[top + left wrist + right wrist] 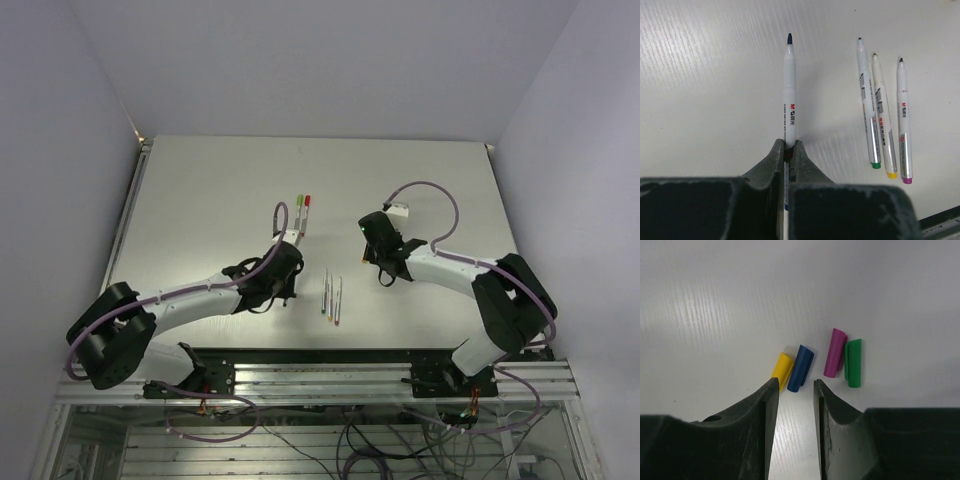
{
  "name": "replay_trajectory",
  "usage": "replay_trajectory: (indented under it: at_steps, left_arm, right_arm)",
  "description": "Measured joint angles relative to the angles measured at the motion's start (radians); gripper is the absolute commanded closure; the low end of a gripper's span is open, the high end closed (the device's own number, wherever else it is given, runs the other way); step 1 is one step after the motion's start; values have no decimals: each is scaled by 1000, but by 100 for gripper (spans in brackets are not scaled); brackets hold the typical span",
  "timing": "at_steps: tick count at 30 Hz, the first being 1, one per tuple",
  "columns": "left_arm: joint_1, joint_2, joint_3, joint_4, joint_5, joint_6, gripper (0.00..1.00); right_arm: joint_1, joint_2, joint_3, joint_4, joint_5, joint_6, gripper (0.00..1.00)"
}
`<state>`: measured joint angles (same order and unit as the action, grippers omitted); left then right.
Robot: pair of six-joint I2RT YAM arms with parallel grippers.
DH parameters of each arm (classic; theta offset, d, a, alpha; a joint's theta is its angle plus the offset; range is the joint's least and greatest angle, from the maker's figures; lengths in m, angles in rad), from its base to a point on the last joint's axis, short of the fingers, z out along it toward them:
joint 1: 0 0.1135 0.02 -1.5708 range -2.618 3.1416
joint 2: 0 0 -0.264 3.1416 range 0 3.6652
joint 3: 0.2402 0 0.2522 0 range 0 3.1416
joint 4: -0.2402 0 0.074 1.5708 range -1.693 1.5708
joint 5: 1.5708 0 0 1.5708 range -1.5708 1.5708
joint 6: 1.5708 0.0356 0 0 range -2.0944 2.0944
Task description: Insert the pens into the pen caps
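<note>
Pinched in left gripper [790,147]: thin white blue-tipped pen [790,90], pointing straight ahead; right gripper [796,385] narrowly parted, empty; stubby coloured plastic caps [800,368] clearest in right wrist view

You have three pens [332,298] lying side by side on the pale surface [200,200], near the middle of its near edge. Four caps lie flat in close pairs: yellow cap [782,369] by blue cap [801,367], purple cap [835,352] by green cap [853,362].
</note>
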<state>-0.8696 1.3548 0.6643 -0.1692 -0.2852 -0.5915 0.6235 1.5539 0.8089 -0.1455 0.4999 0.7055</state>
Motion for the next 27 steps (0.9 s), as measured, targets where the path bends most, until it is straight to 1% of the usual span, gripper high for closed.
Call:
replay_trajectory:
  at_steps: [4, 10, 27]
  left_arm:
    - [12, -27, -6, 11, 17, 5, 93]
    - [21, -33, -6, 16, 35, 11, 93]
    - [30, -25, -6, 23, 62, 12, 93]
  right_arm:
    - [0, 57, 26, 7, -15, -10, 67]
    - [-4, 92, 43, 11, -15, -11, 68]
    - [-39, 142, 48, 26, -18, -10, 71]
